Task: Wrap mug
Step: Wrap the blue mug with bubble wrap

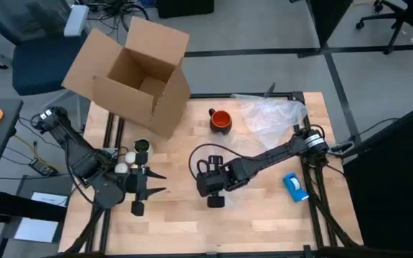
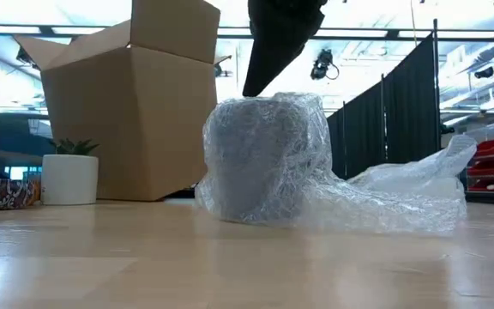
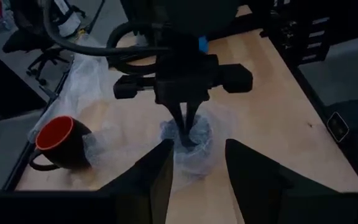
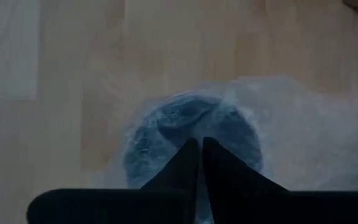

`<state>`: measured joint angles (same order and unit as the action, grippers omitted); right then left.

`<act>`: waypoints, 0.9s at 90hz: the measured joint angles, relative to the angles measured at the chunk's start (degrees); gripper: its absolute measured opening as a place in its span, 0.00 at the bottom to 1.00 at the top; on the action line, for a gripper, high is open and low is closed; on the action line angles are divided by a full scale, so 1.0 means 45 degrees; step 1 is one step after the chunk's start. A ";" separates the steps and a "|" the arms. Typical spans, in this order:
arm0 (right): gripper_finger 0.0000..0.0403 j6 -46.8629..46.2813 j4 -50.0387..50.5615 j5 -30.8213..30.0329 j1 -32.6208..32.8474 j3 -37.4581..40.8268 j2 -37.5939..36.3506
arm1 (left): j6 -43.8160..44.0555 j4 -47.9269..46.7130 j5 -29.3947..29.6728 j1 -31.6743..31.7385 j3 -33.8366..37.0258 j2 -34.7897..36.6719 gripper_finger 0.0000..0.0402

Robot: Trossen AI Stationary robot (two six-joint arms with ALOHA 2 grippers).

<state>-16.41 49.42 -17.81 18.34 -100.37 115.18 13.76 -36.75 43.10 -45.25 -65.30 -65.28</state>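
High view: near table centre, right gripper pointing straight down, arm reaching in from 3 o'clock. At 12 o'clock of it, well apart, the mug, upright, bare, handle toward 9 o'clock. Just at 3 o'clock of the mug, a loose sheet of bubble wrap. Toward 10 o'clock of the table, an open cardboard box. At 9 o'clock of the right gripper, left gripper, fingers spread apart, holding nothing.

Low view: in the middle, a bubble-wrapped bundle standing on the wood, right gripper at 12 o'clock over it; box at 9 o'clock.

Left wrist view: left gripper wide open; beyond, right gripper with tips pressed together into the top of the bundle; mug beside the bundle, apart.

Right wrist view: right gripper closed tip to tip over the bluish bundle; pinching wrap or not, cannot tell.
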 joint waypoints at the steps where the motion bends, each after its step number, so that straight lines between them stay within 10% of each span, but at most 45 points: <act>1: 0.00 -0.0071 -0.0079 0.0001 -0.0014 0.0053 0.0000 | -0.0002 0.0002 -0.0002 0.0000 0.0000 0.0000 0.32; 81: 0.00 0.0035 -0.1310 0.0342 -0.0061 0.0450 0.0452 | -0.0009 0.0004 0.0008 0.0000 0.0000 0.0000 0.32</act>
<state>-16.25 43.53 -16.27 18.06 -98.35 117.21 13.72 -36.73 43.13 -45.25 -65.30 -65.28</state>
